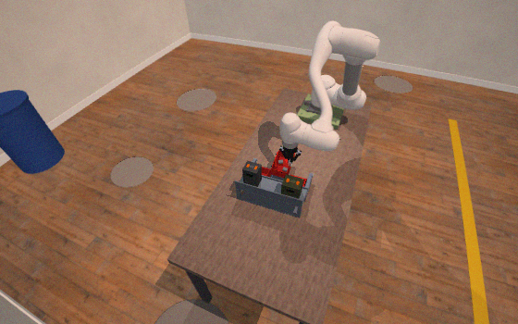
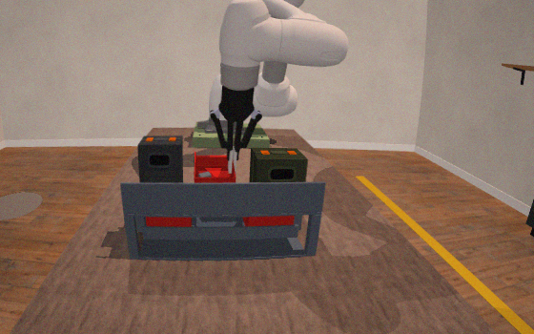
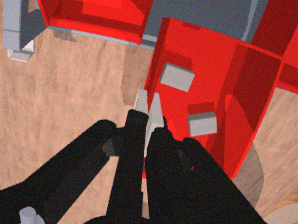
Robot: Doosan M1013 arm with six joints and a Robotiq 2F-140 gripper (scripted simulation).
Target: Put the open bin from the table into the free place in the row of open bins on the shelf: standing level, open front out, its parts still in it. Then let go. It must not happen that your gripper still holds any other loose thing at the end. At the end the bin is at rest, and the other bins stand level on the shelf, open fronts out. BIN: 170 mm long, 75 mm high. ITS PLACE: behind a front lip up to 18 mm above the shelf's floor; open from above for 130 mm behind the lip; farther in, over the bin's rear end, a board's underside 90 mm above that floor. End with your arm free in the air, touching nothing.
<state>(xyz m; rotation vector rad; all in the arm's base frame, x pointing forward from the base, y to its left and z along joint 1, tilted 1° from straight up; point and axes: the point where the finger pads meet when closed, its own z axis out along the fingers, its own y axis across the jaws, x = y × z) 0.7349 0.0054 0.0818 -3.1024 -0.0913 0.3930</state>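
Observation:
The red open bin (image 2: 215,168) hangs from my gripper (image 2: 232,164), which is shut on the bin's side wall. In the wrist view the bin (image 3: 209,96) holds two grey parts, and my fingertips pinch its left wall. It hangs over the table just before the grey shelf (image 2: 221,219). In the top view the held bin (image 1: 278,164) is under my gripper (image 1: 284,159), behind the shelf (image 1: 270,194).
A black box (image 2: 160,158) and a dark green box (image 2: 278,164) stand on either side of the held bin, level with the shelf's top. The arm's green base plate (image 1: 320,116) sits at the table's far end. A blue barrel (image 1: 23,131) stands on the floor at far left.

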